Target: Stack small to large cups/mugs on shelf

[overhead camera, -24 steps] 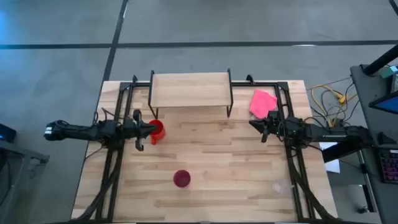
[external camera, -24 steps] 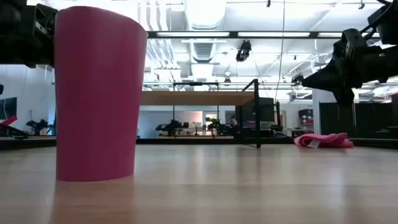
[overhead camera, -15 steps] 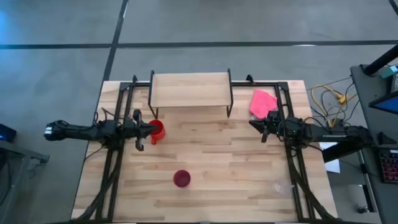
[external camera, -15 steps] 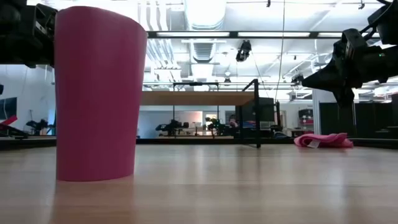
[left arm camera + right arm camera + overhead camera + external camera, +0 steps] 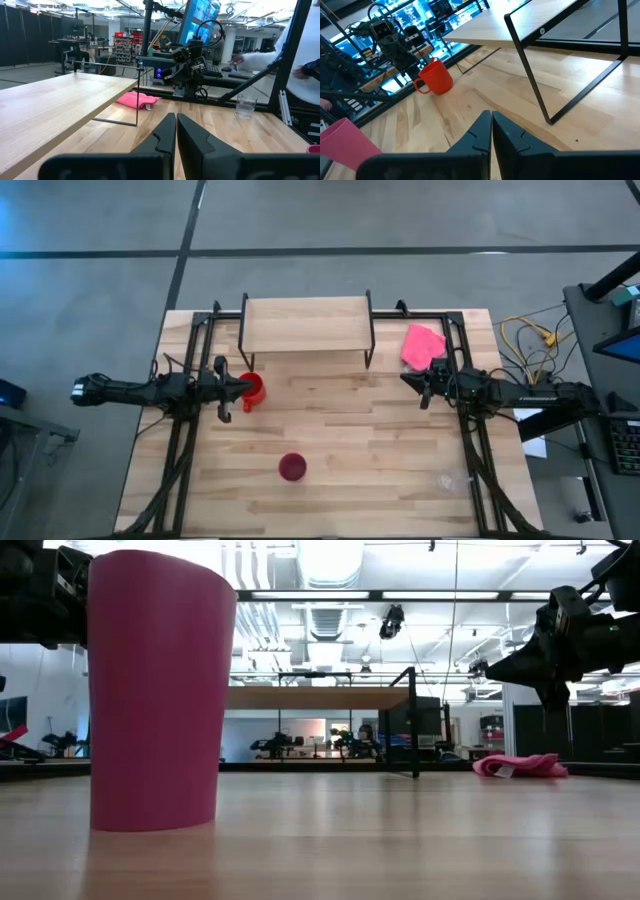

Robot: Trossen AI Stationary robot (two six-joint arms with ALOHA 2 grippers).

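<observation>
Your left claw hung closed beside the mug, your right claw closed too, shelf beyond both; descending shut, the left could have knocked the mug over rather than gripping it.

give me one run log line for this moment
left gripper: shut, beside red-orange mug | right gripper: shut, idle | shelf: no cups | magenta tumbler, glass cup: on table

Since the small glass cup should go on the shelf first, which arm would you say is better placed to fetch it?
The right. The glass cup stands near the table's front right, on the right gripper's side; the left gripper sits by the red mug, across the table.
</observation>
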